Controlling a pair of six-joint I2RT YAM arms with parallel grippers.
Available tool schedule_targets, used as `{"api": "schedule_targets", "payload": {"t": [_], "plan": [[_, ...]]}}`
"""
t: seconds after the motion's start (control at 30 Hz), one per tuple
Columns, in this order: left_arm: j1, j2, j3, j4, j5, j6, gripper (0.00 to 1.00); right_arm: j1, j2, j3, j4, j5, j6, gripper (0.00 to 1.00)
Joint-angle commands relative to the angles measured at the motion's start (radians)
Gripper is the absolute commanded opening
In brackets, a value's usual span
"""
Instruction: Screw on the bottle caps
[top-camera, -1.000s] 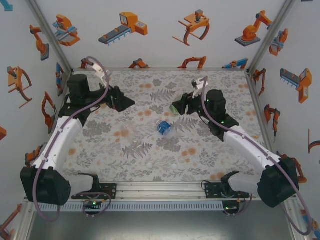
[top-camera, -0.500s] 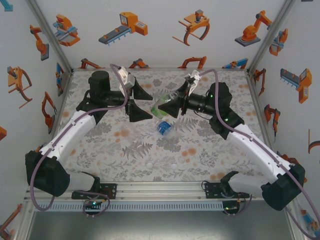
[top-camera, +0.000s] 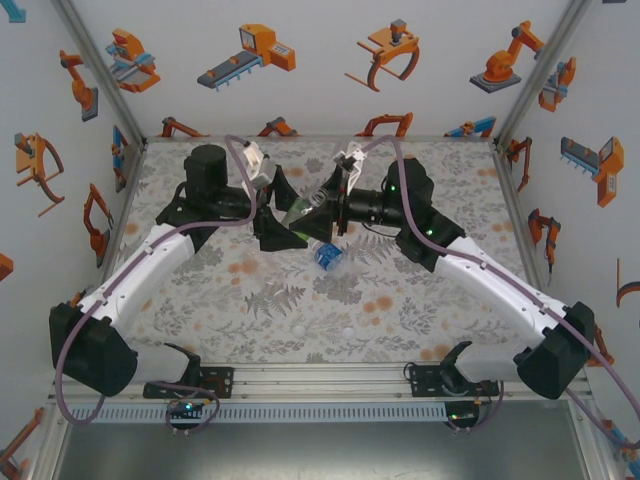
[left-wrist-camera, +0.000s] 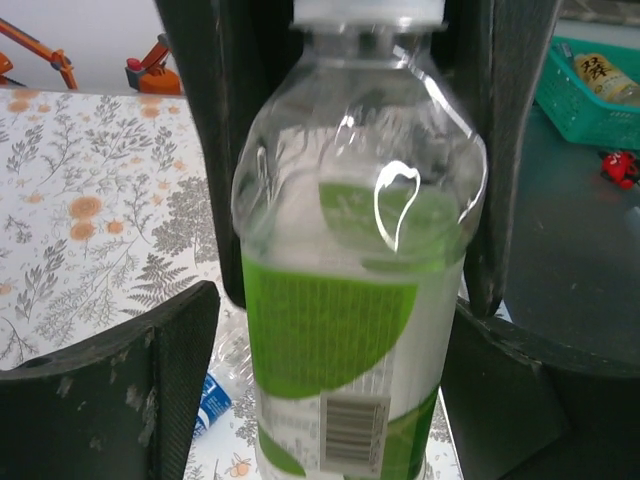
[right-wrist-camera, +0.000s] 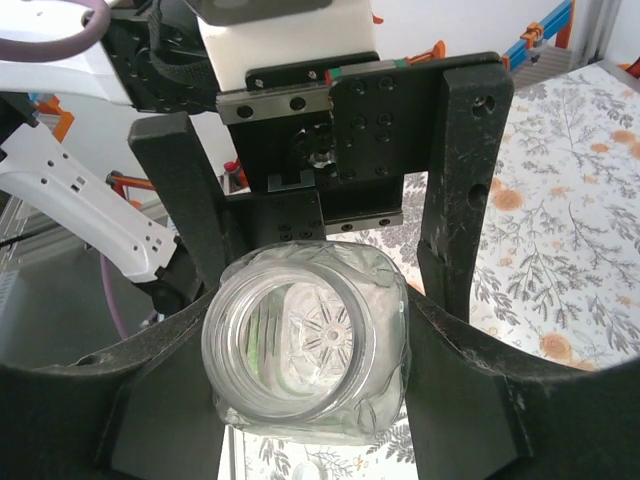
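Bottle (right-wrist-camera: 303, 362) clamped in right end effector (right-wrist-camera: 310, 325).

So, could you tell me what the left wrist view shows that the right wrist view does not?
Only the left wrist view shows the green-label bottle side-on, the blue-label bottle lying on the table beneath, and a green basket beyond the table's edge. Only the right wrist view shows that bottle end-on, as a clear round shape, plus the black body of the left end effector facing the camera. Both show the bottle between the fingers of the right end effector, and the flowered table.
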Motion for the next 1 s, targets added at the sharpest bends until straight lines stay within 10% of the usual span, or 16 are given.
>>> {"api": "schedule_targets", "payload": {"t": [0.0,0.77,0.97], "plan": [[-0.008,-0.023,-0.006,-0.009,0.045,0.026,0.72,0.016,-0.001,0.032,0.042,0.032,-0.018,0.17],[-0.01,0.008,0.012,-0.04,0.086,0.024,0.51,0.025,-0.043,0.003,0.082,0.081,-0.034,0.16],[-0.003,0.015,0.021,-0.075,0.071,0.054,0.44,0.025,-0.08,-0.006,0.035,0.156,-0.048,0.74]]}}
